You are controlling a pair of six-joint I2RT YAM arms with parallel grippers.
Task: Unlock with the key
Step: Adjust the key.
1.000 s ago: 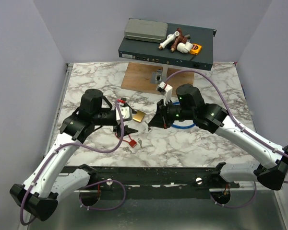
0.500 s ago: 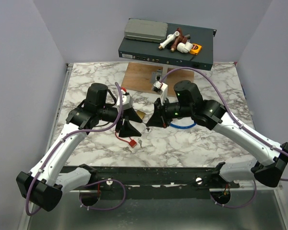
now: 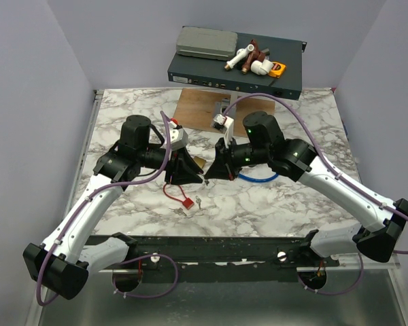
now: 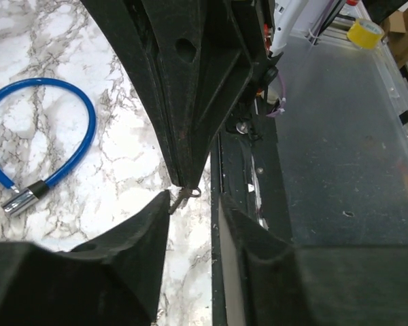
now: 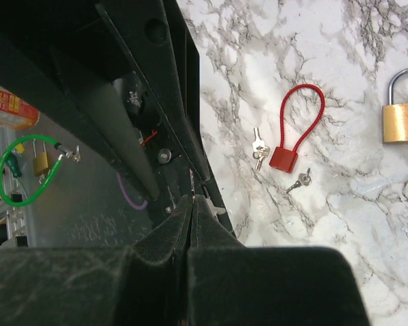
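1. The left gripper (image 4: 194, 207) is over the middle of the marble table (image 3: 272, 210), pointing right. Its jaws are released, with a clear gap between the two fingers.
2. The red cable lock (image 5: 283, 157) lies flat on the table between the middle and the near edge, just nearer than the left gripper. It is free of both grippers.
3. Two loose keys (image 5: 258, 151) lie on the table just beside the red cable lock's body, one on each side of it.
4. The key (image 4: 185, 194) is up off the table at the middle, projecting from the tips of the right gripper. It sits in the gap of the left gripper, at the tip of one left finger (image 4: 156, 224). Contact with that finger cannot be confirmed.
5. The brass padlock (image 5: 402, 122) lies flat near the middle of the table, on the far side of the two gripper tips.
6. The right gripper (image 5: 192, 202) points left and meets the left gripper tip to tip. Its jaws are clenched on the key.
7. The blue cable lock (image 4: 90, 119) lies in a loop on the table right of the middle, under the right arm.
8. A wooden board (image 3: 197, 109) lies at the middle of the far edge.
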